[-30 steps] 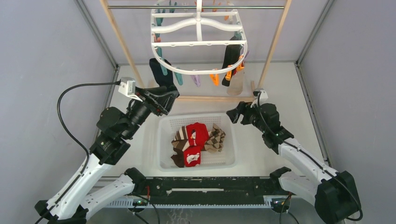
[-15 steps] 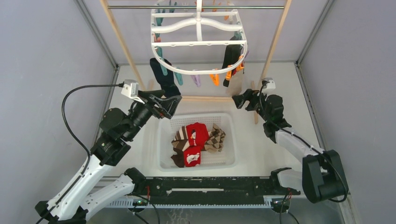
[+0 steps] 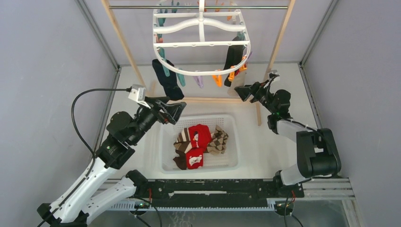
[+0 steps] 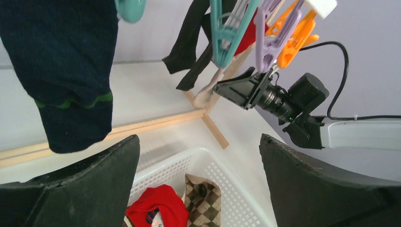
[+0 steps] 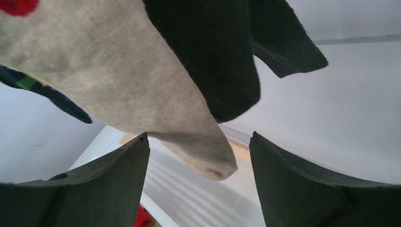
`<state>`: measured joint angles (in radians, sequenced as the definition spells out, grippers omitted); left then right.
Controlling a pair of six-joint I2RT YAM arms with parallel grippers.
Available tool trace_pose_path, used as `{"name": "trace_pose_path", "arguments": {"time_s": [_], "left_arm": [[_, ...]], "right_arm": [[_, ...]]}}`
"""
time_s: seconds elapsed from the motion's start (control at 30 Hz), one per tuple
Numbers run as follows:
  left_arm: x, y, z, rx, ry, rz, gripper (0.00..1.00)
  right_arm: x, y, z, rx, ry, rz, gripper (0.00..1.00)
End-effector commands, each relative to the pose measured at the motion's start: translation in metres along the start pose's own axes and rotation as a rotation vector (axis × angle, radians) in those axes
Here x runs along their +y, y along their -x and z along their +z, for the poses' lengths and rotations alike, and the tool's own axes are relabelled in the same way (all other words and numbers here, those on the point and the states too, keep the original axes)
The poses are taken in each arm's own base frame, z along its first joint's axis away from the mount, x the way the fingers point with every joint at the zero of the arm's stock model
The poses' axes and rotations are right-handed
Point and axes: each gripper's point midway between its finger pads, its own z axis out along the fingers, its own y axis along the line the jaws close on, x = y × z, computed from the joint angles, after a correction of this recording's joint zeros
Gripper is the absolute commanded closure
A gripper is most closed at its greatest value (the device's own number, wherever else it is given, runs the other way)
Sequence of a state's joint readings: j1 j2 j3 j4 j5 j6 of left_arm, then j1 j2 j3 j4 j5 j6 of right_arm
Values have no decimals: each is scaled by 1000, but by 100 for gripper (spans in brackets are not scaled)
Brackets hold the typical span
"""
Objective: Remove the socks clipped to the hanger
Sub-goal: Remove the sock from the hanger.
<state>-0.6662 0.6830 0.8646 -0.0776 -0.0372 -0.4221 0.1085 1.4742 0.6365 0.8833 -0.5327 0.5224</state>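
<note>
Left hand (image 3: pixel 173 109) sits above the far left corner of the white basket (image 3: pixel 165 142), fingers spread apart and holding nothing. In its wrist view a navy sock (image 4: pixel 66 71) hangs just above and to the left of the left hand (image 4: pixel 198 182).

Right hand (image 3: pixel 240 92) is raised toward the far edge of the desk (image 3: pixel 283 80), right of centre, directly below the right side of the hanger (image 3: pixel 201 43). Its fingers are also apart. In the right wrist view the toe of a beige sock (image 5: pixel 142 90) hangs in the gap between the fingers, with a black sock (image 5: pixel 213 56) beside it; contact cannot be determined.

The hanger hangs from the metal rod (image 3: pixel 142 7) of the wooden rack (image 3: pixel 124 42) over the far edge of the desk. Three socks are clipped to it: navy on the left, black and beige on the right.

Red socks (image 3: pixel 198 135), a brown striped sock (image 3: pixel 181 142) and a tan argyle sock (image 3: pixel 218 139) lie inside the basket, at the middle of the desk toward the near edge.
</note>
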Motion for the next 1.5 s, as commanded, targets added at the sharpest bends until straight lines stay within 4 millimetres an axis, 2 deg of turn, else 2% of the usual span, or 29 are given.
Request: {"name": "trace_pose_path", "arguments": {"time_s": [0.0,0.27,0.33,0.57,0.67,0.83,1.0,1.47], "left_arm": [[1,-11,-4,8,-15,-27,0],[7,-24,-7,28,-5,-42,0],[8,-27,-8,33,-3,-45,0],[10,-29,-10,32,6,-46,0],[11,-30,-11,35,10,-47,0],[12,-32,-11,38,9,-50,0],[13,-32,-12,35,12,-50,0],[10,-37,-10,38,-7,-78,0]], "right_arm": [[30,24,8,-53,155,-14,20],[42,-3,8,23,200,15,56],[46,-9,9,40,213,19,68],[58,-22,5,75,233,20,83],[66,-31,3,109,227,5,92],[78,-41,-1,150,193,-42,100],[94,-51,-8,187,171,-90,100],[159,-55,-42,192,249,-129,100]]}}
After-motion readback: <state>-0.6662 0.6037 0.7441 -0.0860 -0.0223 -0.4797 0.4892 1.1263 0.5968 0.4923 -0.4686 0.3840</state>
